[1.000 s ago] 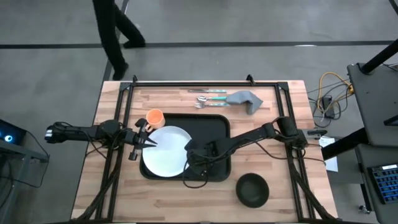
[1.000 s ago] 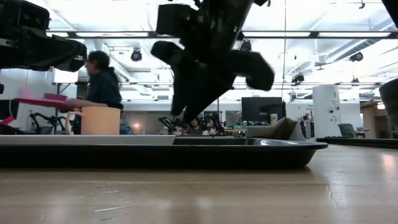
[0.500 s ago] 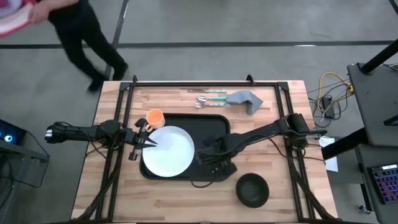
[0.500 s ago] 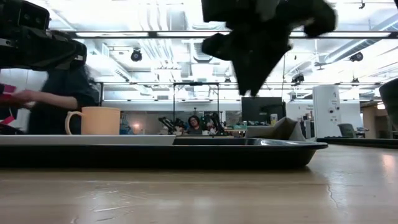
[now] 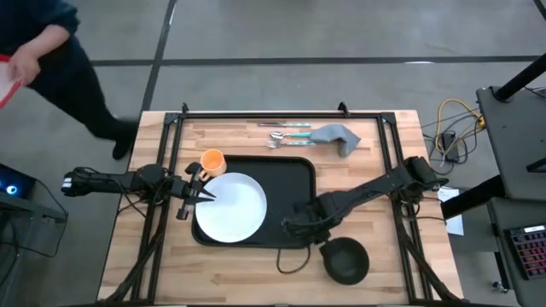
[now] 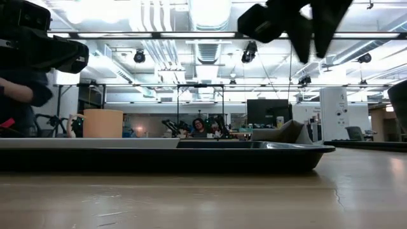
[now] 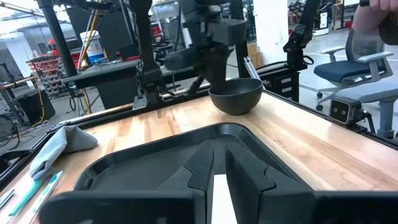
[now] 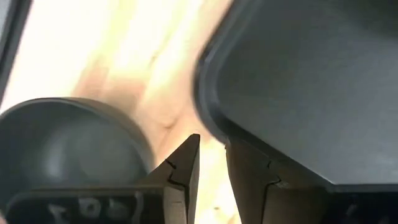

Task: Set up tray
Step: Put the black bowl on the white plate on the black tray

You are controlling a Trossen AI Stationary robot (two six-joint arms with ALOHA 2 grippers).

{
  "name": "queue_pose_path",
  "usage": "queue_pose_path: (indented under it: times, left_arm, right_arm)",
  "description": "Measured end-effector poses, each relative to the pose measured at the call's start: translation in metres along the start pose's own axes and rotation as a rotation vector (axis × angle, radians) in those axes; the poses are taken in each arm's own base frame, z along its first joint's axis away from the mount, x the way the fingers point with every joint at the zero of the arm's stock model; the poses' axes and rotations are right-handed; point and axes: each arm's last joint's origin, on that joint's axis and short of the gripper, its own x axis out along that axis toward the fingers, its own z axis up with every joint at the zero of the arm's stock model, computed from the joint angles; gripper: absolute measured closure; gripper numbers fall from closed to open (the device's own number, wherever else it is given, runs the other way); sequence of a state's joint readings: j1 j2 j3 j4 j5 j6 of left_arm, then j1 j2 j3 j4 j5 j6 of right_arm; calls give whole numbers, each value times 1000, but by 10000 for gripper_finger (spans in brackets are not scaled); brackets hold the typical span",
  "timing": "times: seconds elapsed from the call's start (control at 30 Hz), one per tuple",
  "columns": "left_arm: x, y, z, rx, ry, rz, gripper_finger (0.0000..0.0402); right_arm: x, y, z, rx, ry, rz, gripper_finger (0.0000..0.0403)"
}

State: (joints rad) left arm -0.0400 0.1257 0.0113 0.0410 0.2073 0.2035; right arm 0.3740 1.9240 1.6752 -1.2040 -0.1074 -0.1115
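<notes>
The black tray [image 5: 290,183] lies mid-table. The white plate [image 5: 230,207] rests flat on its left half. My left gripper [image 5: 203,193] sits level at the plate's left rim, with only a thin slit between its fingers; its wrist view shows the plate [image 7: 216,202] through that slit. Whether it touches the rim I cannot tell. My right gripper [image 5: 294,228] hovers over the tray's near right corner [image 8: 211,118], pointing down, fingers a narrow gap apart and holding nothing. The dark bowl [image 5: 345,260] stands on the table just beside it.
An orange cup [image 5: 212,160] stands in the tray's far left corner. A fork and spoon with teal handles [image 5: 286,132] and a grey cloth [image 5: 335,136] lie near the far edge. A person [image 5: 51,60] walks past the far left corner.
My right gripper left the plate's right edge and crossed the tray toward the table's right and near edges, rising, to the tray's near right corner beside the bowl. The plate stayed put. The person walked leftward behind the table.
</notes>
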Motion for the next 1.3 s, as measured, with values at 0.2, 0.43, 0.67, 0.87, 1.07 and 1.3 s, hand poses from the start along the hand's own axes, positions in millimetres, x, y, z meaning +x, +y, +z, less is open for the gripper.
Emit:
queue_pose_path:
  times: [0.2, 0.43, 0.67, 0.87, 1.07, 1.3]
  left_arm:
    - [0, 0, 0, 0, 0, 0, 379]
    - [0, 0, 0, 0, 0, 0, 379]
    - [0, 0, 0, 0, 0, 0, 379]
    - [0, 0, 0, 0, 0, 0, 379]
    - [0, 0, 0, 0, 0, 0, 379]
    - [0, 0, 0, 0, 0, 0, 379]
  right_arm:
    - [3, 25, 0, -57, 21, 10, 335]
    - [13, 42, -4, -61, 63, 18, 335]
    - [27, 45, -9, -38, 85, 21, 335]
    - [36, 45, -13, -23, 100, 31, 335]
    - [49, 46, -16, -23, 95, 76, 335]
    - [61, 45, -22, -19, 104, 77, 335]
